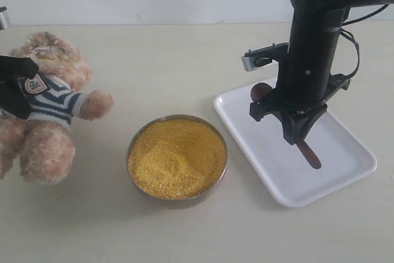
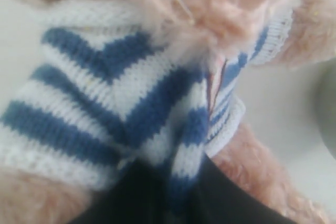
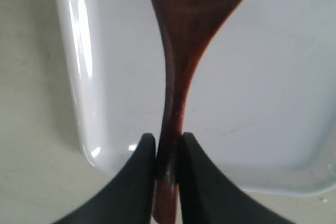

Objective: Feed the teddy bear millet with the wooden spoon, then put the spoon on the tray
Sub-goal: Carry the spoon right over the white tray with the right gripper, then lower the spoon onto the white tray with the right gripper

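Observation:
The teddy bear (image 1: 46, 103) sits at the left edge, yellow grains stuck on its face. My left gripper (image 1: 21, 87) is shut on its striped shirt; in the left wrist view a fold of the teddy bear's shirt (image 2: 105, 93) is pinched in the left gripper (image 2: 168, 182). The millet (image 1: 177, 157) fills the metal bowl in the middle. My right gripper (image 1: 295, 130) hangs over the white tray (image 1: 345, 170), shut on the wooden spoon (image 1: 311, 155). In the right wrist view the right gripper (image 3: 169, 142) clamps the handle of the wooden spoon (image 3: 184, 51) just above the tray (image 3: 262, 103); contact cannot be told.
The metal bowl (image 1: 133, 170) stands between the bear and the tray, its rim close to the tray's near-left edge. A pale wall runs along the back of the beige table (image 1: 184, 60).

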`<state>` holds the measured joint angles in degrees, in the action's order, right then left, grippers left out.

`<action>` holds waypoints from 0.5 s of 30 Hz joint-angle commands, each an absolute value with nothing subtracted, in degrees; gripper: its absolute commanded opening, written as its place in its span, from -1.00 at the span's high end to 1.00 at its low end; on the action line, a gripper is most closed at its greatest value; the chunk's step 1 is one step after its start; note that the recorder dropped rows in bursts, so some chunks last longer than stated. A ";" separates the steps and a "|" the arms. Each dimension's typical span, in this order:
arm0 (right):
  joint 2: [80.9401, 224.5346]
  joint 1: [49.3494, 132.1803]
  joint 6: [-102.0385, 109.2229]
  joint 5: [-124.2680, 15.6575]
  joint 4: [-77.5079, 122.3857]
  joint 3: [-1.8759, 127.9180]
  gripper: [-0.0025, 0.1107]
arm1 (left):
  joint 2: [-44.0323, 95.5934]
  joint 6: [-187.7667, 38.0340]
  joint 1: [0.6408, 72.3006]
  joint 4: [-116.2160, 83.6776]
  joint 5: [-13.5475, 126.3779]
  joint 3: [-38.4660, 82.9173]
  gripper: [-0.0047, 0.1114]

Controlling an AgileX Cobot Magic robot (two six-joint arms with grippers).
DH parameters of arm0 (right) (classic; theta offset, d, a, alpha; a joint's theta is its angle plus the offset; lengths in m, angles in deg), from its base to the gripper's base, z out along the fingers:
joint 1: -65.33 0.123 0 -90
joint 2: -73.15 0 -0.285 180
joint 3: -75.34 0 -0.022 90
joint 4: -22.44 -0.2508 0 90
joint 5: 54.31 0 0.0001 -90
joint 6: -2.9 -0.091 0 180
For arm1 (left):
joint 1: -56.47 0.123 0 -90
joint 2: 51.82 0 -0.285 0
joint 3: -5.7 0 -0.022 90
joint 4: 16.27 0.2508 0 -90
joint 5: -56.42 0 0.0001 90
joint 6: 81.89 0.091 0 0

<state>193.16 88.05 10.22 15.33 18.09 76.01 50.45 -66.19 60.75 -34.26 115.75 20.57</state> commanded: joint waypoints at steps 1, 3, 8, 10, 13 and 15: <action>194.03 87.60 10.50 14.57 18.65 75.95 0.96 | 54.05 -66.65 60.93 -34.90 115.12 20.66 0.85; 194.73 87.60 10.50 13.90 18.65 75.95 0.96 | 54.62 -66.65 60.93 -34.90 113.62 20.66 0.85; 194.95 87.60 10.63 11.46 18.65 75.95 0.96 | 55.66 -66.87 61.26 -34.90 112.69 20.66 0.85; 195.33 87.60 10.74 11.36 18.65 75.95 0.96 | 56.46 -66.86 61.40 -34.71 112.69 20.66 0.85; 195.96 87.60 10.74 11.59 18.65 75.95 0.96 | 57.35 -66.86 61.40 -34.71 112.80 20.66 0.85; 196.55 87.60 10.74 11.68 18.65 75.95 0.96 | 58.05 -66.86 61.40 -34.71 113.04 20.66 0.85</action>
<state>195.90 88.05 10.35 11.83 18.21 75.97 57.37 -66.23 61.14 -34.26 112.79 20.66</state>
